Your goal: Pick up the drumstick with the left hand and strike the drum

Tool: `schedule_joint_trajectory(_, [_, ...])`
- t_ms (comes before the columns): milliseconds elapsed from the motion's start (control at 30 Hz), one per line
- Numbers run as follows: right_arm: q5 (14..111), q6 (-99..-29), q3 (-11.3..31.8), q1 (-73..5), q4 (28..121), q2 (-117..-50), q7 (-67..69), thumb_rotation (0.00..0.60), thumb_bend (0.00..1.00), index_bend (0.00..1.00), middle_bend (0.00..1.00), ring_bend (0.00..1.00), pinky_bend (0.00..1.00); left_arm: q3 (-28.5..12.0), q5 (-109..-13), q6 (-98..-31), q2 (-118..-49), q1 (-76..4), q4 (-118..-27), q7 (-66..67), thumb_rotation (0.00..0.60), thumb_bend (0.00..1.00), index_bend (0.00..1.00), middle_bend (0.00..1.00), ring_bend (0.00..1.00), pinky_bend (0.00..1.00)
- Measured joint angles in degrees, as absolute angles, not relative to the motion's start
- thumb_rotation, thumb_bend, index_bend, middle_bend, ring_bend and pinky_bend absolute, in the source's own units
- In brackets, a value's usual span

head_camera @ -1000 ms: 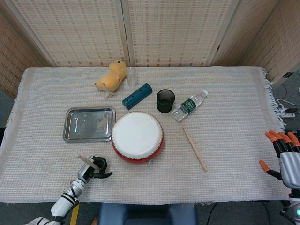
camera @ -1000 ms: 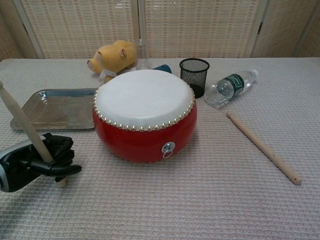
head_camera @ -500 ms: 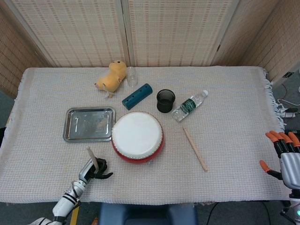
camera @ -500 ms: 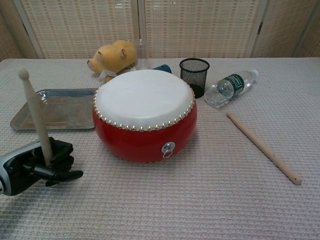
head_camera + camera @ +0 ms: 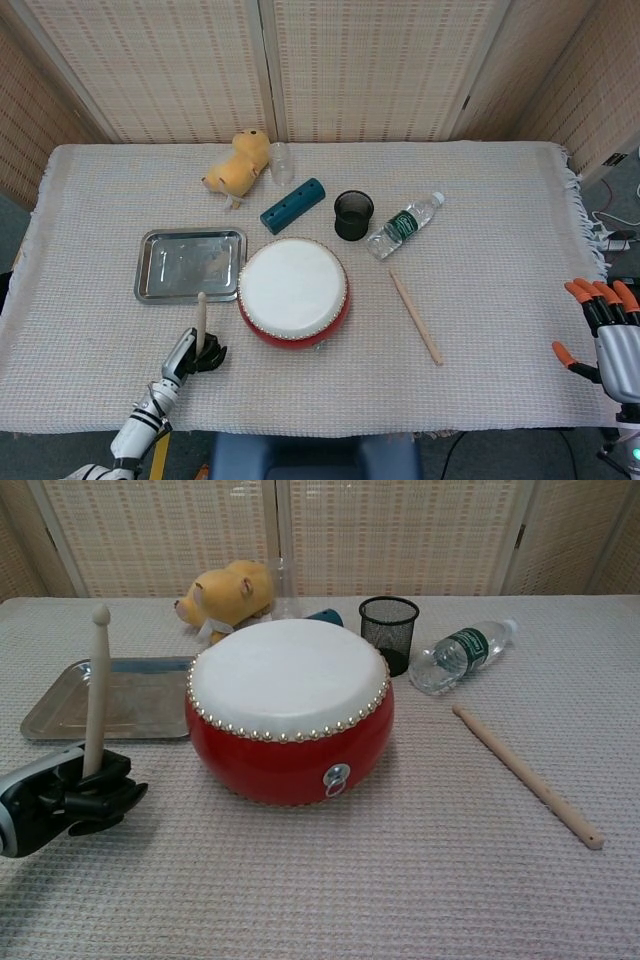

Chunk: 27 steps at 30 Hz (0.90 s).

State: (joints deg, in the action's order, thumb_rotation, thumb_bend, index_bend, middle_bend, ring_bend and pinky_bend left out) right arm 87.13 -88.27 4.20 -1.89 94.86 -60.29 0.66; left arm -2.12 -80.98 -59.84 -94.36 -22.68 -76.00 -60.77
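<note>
1. The red drum [image 5: 289,712] sat in the middle of the table [image 5: 480,360], just beside a metal tray [image 5: 130,695].
2. The left hand [image 5: 70,798] held a drumstick [image 5: 95,692] almost straight up, left of the drum.
3. The right hand [image 5: 603,335] stayed off the table's edge, fingers spread, holding nothing.

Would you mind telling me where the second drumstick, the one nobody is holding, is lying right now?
The loose drumstick lies flat on the cloth to the right of the drum in both views, below the water bottle in the head view.
</note>
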Motion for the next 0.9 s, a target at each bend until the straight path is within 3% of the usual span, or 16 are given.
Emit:
schedule_joint_trajectory(367, [88.25, -89.50, 5.03, -2.29, 95.06, -59.41, 0.22, 0.600, 0.23, 0.15, 0.12, 0.00, 0.02, -4.64, -83.09, -63.21, -85.82, -23.76, -78.07, -49.18, 0.600, 0.80, 1.00, 1.00, 1.00, 1.00])
schedule_joint_trajectory(900, [91.06, -90.64, 6.00, -3.79, 97.05, -57.33, -0.19, 0.600, 0.23, 0.15, 0.12, 0.00, 0.02, -11.77, -79.93, -65.00, -81.95, -31.72, -79.12, 0.36, 0.600, 0.79, 1.00, 1.00, 1.00, 1.00])
